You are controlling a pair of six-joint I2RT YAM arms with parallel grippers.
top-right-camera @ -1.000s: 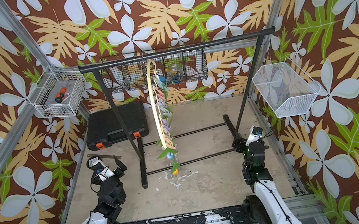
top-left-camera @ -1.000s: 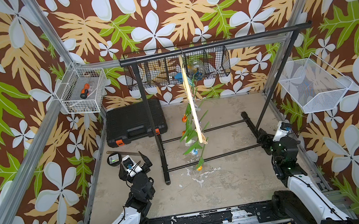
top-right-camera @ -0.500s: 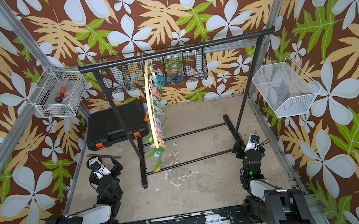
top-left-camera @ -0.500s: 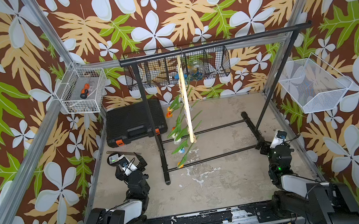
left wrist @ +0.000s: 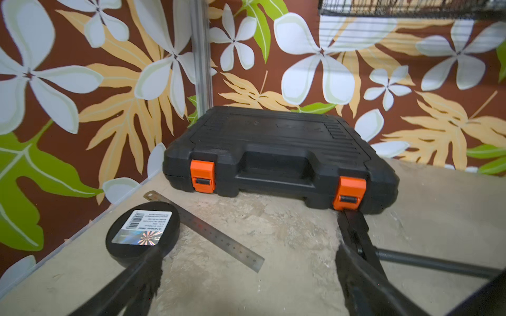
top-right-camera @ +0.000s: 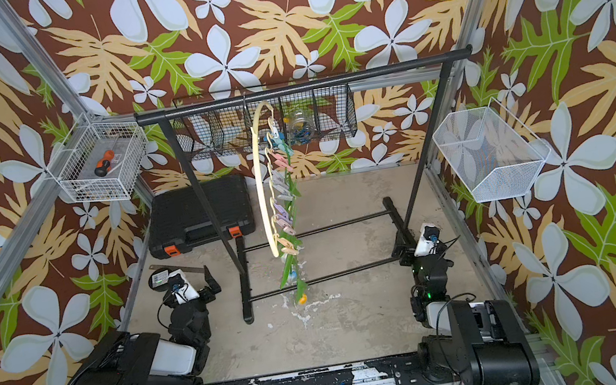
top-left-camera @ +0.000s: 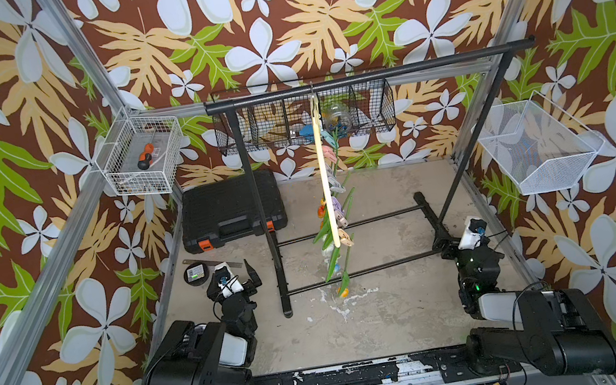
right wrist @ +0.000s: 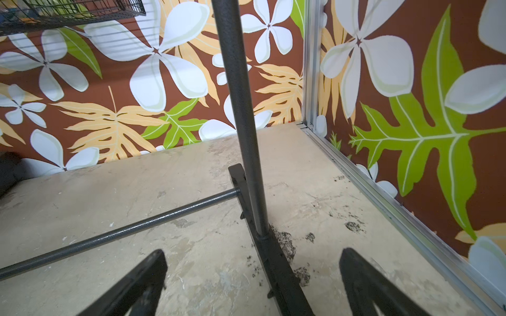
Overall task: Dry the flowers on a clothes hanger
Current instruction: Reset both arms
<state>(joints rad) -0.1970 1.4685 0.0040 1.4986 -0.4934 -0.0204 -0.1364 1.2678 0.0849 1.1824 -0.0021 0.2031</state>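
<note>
Grippers first: my left gripper [left wrist: 250, 250] stands spread wide and empty, low by the left edge of the table [top-left-camera: 400, 313], facing a black case [left wrist: 273, 153] in the back-left corner. My right gripper [right wrist: 253, 253] is equally spread, holding nothing, just beside the foot of the garment rack [top-left-camera: 404, 68] at the right edge.

From both, the flowers [top-left-camera: 341, 265] lie ahead and higher, over the table's middle, between the arms. I judge the left arm slightly nearer. They hang heads down, long axis vertical, pinned by pastel clothespins [top-right-camera: 282, 193] to the clothes hanger [top-right-camera: 261, 192], which is hooked on the rack's top bar.

The hanger is a thin, smooth cream arc. The stems are glossy green and the lowest head is orange. The rack is grainy matt black tube, the table mottled beige. The hanging looks done to me.
</note>
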